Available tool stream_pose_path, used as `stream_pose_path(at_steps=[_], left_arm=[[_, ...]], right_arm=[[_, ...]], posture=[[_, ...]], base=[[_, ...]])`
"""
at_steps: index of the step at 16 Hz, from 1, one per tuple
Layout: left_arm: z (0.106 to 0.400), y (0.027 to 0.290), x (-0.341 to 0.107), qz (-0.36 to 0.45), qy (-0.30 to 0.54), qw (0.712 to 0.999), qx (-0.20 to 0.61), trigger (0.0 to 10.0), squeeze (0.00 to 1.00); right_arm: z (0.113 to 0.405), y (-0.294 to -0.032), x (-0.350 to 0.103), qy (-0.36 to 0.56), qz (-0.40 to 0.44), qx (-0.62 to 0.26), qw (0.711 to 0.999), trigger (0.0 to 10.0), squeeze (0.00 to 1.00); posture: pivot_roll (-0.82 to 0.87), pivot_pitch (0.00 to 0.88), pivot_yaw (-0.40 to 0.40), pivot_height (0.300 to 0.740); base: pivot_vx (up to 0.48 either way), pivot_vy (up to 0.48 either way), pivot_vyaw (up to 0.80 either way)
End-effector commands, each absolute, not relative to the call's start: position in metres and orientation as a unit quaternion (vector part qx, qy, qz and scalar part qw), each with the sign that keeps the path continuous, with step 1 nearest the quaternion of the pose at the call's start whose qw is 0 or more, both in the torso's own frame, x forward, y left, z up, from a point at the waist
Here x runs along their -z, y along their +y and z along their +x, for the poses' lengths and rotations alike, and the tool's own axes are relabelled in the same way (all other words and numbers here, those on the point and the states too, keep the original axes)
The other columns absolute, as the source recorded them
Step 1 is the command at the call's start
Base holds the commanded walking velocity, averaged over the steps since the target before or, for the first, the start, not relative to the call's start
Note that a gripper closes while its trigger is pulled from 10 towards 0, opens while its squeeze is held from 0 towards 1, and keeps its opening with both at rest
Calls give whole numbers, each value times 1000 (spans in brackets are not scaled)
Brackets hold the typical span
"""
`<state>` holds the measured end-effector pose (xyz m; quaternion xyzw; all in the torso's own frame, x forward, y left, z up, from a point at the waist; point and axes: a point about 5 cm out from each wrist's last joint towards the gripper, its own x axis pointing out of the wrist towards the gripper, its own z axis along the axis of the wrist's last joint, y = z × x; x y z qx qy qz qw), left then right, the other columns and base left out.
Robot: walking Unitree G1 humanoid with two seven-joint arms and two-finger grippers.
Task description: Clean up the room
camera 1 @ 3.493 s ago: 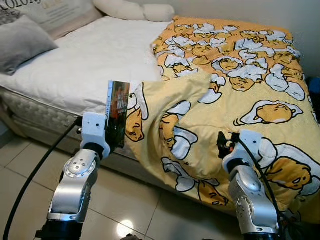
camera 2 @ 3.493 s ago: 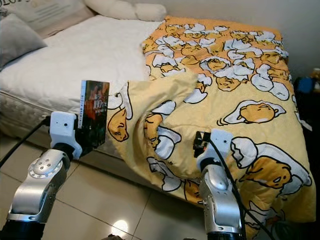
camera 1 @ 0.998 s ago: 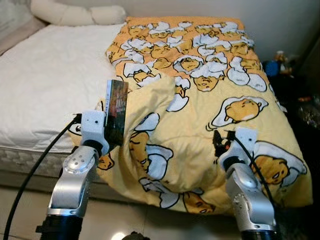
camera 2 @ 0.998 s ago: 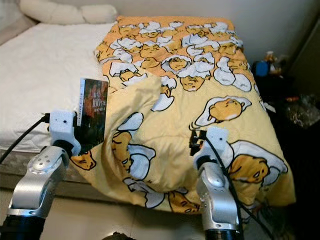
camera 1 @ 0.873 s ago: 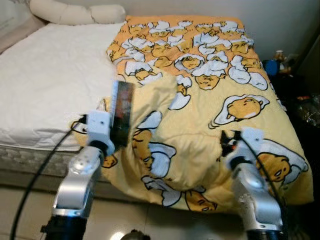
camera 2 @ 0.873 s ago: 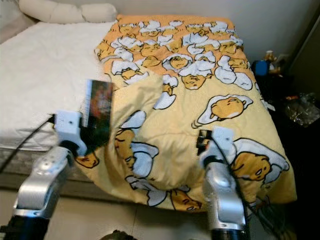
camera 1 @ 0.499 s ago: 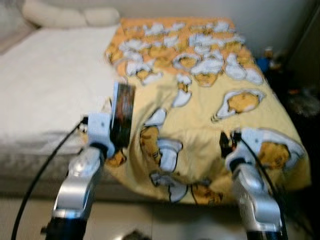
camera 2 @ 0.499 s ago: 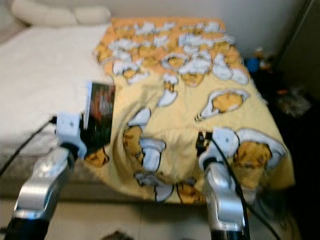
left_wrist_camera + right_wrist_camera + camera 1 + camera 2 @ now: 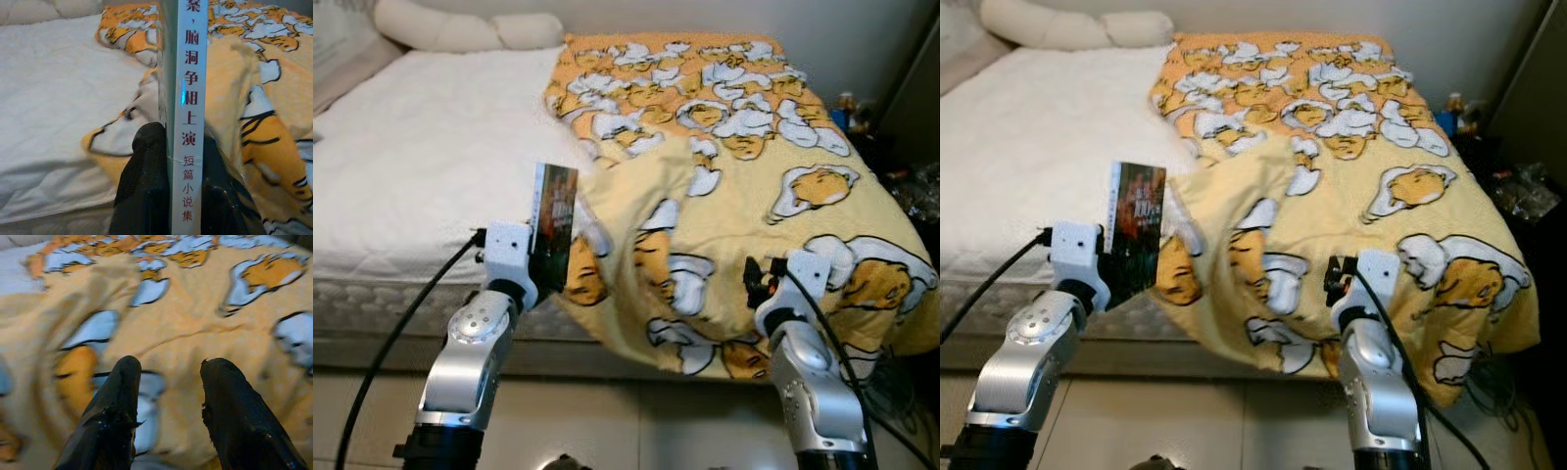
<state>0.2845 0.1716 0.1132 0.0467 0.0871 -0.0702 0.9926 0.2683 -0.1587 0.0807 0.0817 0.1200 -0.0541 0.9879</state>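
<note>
Left wrist view has your left gripper (image 9: 168,161) clamped on the upright book (image 9: 188,98), right gripper (image 9: 168,396) apart and empty, so carry it level past the blanket (image 9: 744,196).

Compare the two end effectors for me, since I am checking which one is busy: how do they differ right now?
The left end effector is shut on a book, held upright by its spine; the right end effector holds nothing, its fingers apart. The left one sits at the blanket's edge by the white mattress; the right one points at the blanket's middle. Both are raised before the bed, with black fingers.
</note>
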Motion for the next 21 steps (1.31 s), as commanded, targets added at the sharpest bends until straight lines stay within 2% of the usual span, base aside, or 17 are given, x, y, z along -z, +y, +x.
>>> stream_pose_path(at_steps=[1, 5, 7, 15, 21], left_arm=[[286, 173, -125, 49, 60, 995, 67, 10000, 0], [286, 173, -124, 49, 62, 995, 66, 10000, 0], [285, 173, -125, 46, 61, 995, 64, 10000, 0], [286, 174, -128, 50, 56, 995, 60, 10000, 0], [287, 176, -128, 50, 57, 995, 60, 10000, 0]], right_arm=[[269, -157, -81, 126, 83, 51, 987, 10000, 0], [269, -158, -81, 128, 85, 51, 987, 10000, 0], [269, -158, -81, 127, 84, 52, 987, 10000, 0], [273, -153, -84, 119, 58, 35, 991, 10000, 0], [275, -149, -84, 119, 66, 21, 990, 10000, 0]], posture=[[-39, 0, 42, 740], [-36, 0, 41, 740], [-35, 0, 41, 740], [-29, 0, 42, 740], [-23, 0, 42, 740]], base=[[0, 356, 0], [0, 354, -644], [0, 349, 0], [0, 0, 0], [219, 0, 605]])
